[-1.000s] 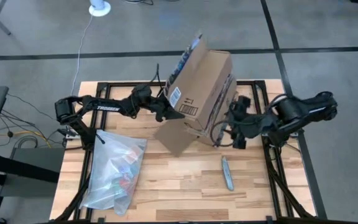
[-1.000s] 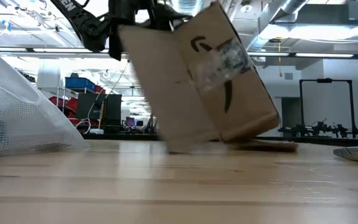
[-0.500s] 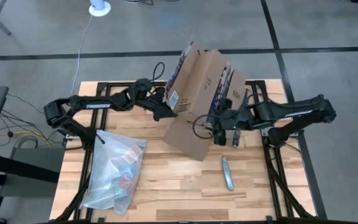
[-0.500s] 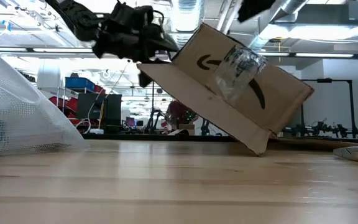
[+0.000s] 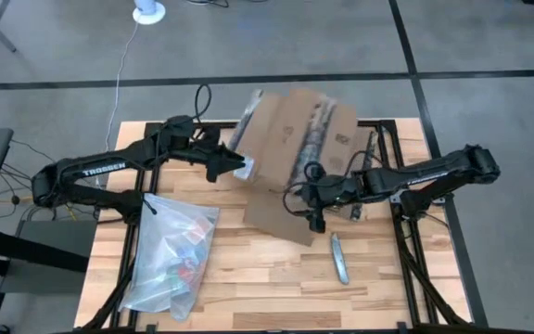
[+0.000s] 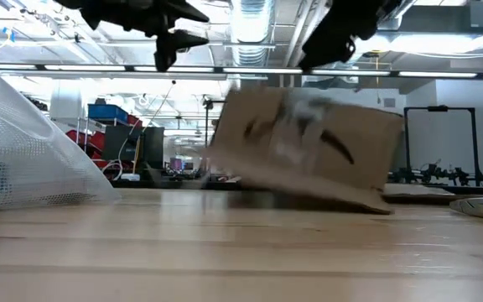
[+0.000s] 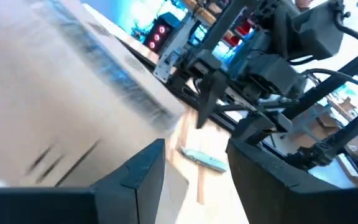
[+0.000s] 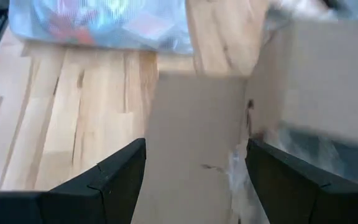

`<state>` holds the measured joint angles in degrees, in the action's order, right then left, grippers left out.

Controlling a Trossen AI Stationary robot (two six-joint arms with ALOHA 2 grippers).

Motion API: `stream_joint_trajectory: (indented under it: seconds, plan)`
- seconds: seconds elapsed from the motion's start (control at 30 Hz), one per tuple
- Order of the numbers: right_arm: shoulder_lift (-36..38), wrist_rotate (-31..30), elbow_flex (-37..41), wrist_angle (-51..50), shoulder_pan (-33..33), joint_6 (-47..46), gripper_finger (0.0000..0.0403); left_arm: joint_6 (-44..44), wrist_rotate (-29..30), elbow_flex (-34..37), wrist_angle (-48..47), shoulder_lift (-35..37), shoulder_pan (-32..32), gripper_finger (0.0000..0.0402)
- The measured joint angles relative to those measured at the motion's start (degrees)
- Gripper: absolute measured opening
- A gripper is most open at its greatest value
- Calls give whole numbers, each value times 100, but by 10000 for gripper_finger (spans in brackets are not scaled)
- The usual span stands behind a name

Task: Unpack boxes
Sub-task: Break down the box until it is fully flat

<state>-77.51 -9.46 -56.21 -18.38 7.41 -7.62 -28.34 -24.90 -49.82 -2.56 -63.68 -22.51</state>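
The brown cardboard box (image 5: 297, 139) is coming down on the table's far middle with its dark tape strip up and one flap (image 5: 281, 218) spread toward the near edge. It shows blurred in the low view (image 6: 309, 151). My left gripper (image 5: 239, 168) stands open just left of the box and above it (image 6: 177, 38). Nothing is between its fingers (image 7: 194, 168). My right gripper (image 5: 311, 206) hovers open over the spread flap (image 8: 197, 155), clear of the box in the low view (image 6: 342, 29).
A clear plastic zip bag (image 5: 170, 252) full of small items lies at the near left and rises at the left of the low view (image 6: 23, 143). A grey box cutter (image 5: 339, 258) lies on the wood near the right. Bare wood lies along the near edge.
The box stood tipped up on one edge against my left gripper; it has since swung over and is still coming down on the table, tape side up. My left gripper is now clear of it. My right gripper has gone toward the table's left edge, over the flap.
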Motion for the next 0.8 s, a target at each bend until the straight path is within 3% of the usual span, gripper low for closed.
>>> stream_joint_trajectory:
  seconds: [0.13,0.2,0.4,0.53,0.8]
  plan:
    - [-270,637,-159,-16,38,-50,260,-128,330,-2,217,-40,433,162]
    - [-224,628,-461,-428,206,-120,260,-92,598,-2,323,-108,707,162]
    - [271,-1589,-1066,-2803,269,-296,260,-124,1377,-8,435,-650,1298,162]
    - [451,-1506,-789,-3729,-372,-1281,260,-57,1427,-420,472,-1545,1499,162]
    - [307,-1435,-504,-2663,-1683,-1023,260,474,1604,-1422,503,-2971,1482,162]
